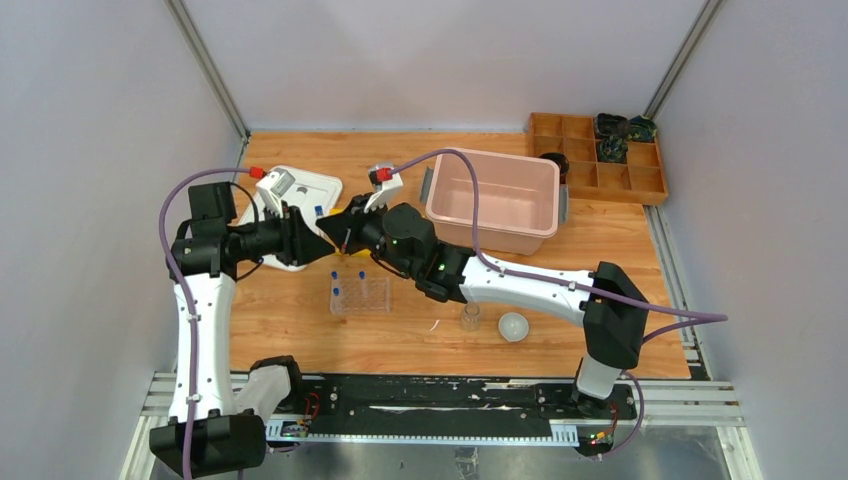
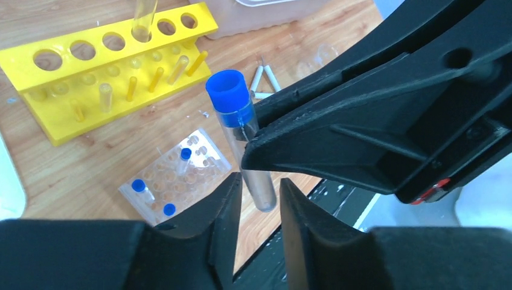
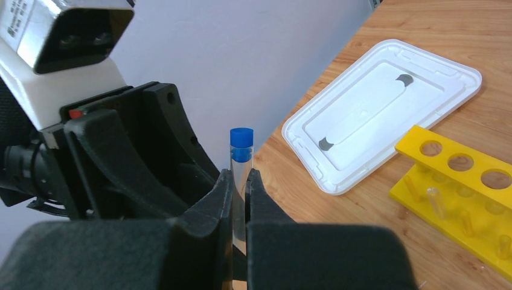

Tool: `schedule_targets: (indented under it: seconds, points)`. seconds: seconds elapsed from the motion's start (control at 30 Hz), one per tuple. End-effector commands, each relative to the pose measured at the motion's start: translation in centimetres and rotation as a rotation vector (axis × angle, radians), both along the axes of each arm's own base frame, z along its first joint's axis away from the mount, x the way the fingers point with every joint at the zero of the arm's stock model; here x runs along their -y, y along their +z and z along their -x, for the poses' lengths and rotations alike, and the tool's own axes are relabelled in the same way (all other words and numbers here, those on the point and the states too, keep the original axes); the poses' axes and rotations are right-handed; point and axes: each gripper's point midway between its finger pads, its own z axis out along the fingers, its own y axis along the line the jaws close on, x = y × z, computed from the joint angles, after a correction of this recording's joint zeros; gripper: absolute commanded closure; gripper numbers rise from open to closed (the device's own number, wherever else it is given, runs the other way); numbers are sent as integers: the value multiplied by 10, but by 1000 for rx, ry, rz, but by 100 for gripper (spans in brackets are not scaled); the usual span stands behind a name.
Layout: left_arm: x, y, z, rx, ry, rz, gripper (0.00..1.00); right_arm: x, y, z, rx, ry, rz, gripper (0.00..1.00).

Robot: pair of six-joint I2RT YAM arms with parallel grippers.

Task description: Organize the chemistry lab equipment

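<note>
Toward 9 o'clock of the tabletop, left gripper [image 2: 261, 178] reaching to 3 o'clock, nose to nose with the right one. Fingers [image 2: 223, 205] parted, straddling the rounded bottom of a blue-capped tube [image 2: 229, 96] with a gap on one side and no clamp on it. Tube held aloft. Long axis tilted in the left wrist view, cap at 11 o'clock and bottom at 5 o'clock; upright in the right wrist view, cap at 12. Pinched just under the cap by the right gripper [image 3: 240, 173], fingers pressed tight against the glass. At 5 o'clock from that meeting point, flat on the wood: clear plastic tube rack [image 1: 360, 295], three capped tubes standing in it. Further toward 3 o'clock, glass cup [image 1: 470, 318], then white round dish [image 1: 513, 326].
</note>
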Motion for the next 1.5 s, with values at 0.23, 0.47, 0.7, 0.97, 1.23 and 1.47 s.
schedule_targets:
  seconds: [0.23, 0.47, 0.7, 0.97, 1.23, 1.47]
  points:
    - [-3, 7, -6, 40, 4, -32, 98, 10, 14, -4, -67, -37, 51, 60]
    - [-5, 7, -8, 70, -8, -55, 100, 15, 5, -19, -135, 26, 185, 52]
    - [-7, 4, -7, 88, -6, -81, 100, 1, 7, -9, -125, 159, 257, 52]
    - [-7, -1, -6, 81, -6, -86, 100, -7, 4, -9, -115, 193, 274, 52]
    - [-9, -3, -5, 89, 0, -101, 100, -12, -4, -18, -94, 197, 314, 62]
    - [-11, -5, -7, 83, 8, -111, 100, -5, -4, -24, -67, 189, 336, 91]
